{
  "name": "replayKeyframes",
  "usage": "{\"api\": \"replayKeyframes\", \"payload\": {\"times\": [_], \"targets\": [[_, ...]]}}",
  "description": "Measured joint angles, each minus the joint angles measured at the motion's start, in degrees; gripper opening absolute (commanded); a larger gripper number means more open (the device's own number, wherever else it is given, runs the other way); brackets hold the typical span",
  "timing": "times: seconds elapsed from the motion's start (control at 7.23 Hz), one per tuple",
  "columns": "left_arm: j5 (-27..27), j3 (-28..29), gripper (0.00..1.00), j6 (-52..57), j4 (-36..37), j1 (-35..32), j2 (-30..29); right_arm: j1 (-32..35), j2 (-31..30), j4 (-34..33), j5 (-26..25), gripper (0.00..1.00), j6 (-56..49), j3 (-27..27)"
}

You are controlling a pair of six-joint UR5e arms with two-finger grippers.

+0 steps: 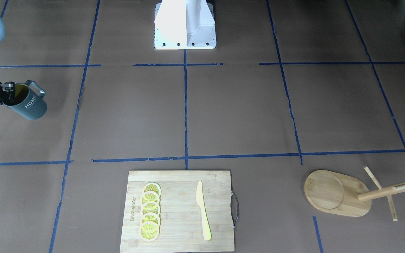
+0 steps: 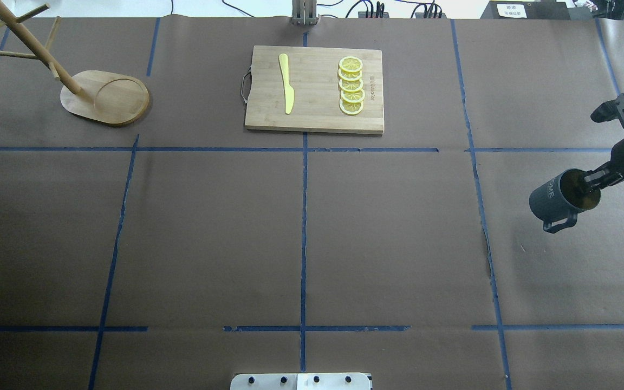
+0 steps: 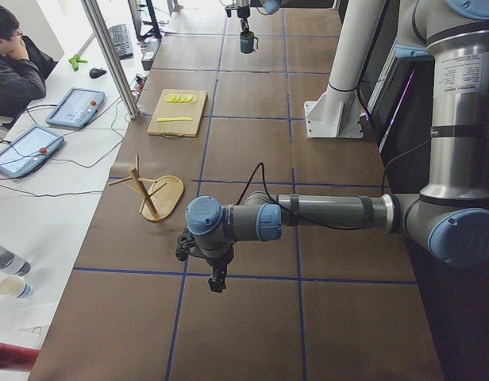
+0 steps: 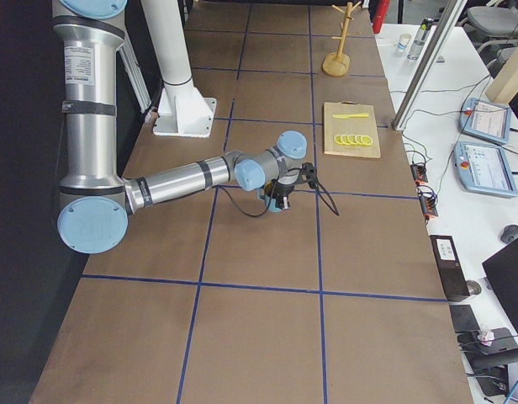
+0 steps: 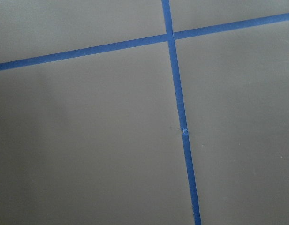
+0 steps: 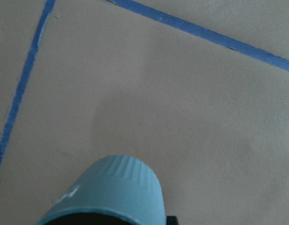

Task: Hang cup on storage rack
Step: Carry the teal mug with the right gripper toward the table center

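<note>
Front view, hold: the right gripper [image 1: 7, 92] at the picture's left edge is clamped on the rim of a dark grey-blue ribbed cup [image 1: 26, 102] with a yellow inside and white "HOME" lettering.
Front view, rack: the light bamboo storage rack [image 1: 336, 193], with an oval base, a pole and thin pegs, sits at the opposite end of the table, well apart from the cup.
Front view, between them: a rectangular bamboo cutting board [image 1: 178, 196] carries a row of yellow lemon slices [image 1: 150, 211] and a pale yellow knife [image 1: 202, 211].
Overhead: one finger is inside the cup [image 2: 553, 197]'s mouth, and the handle points towards the robot.
Left-end view: the left gripper [image 3: 217, 278] points down near the upright storage rack [image 3: 153, 194]. I cannot tell if it is closed.
Right-end view: the cup [image 4: 274, 202] hangs under the near arm's wrist.
Left wrist: only the brown table [image 5: 88, 140] and crossing blue tape [image 5: 177, 93].
Right wrist: the cup [image 6: 111, 192]'s ribbed wall fills the bottom edge.
</note>
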Motion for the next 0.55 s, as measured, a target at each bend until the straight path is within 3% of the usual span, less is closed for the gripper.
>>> {"api": "replayKeyframes", "payload": {"times": [0.28,0.55], "targets": [[0.0,0.0,1.0,0.0,0.0,0.0,0.0,-5.3,7.1,-3.8,-1.5,0.0,20.6,2.9],[0.0,0.0,1.0,0.0,0.0,0.1,0.0,-16.2,17.0,-6.4,-8.6,0.0,45.8,1.9]]}}
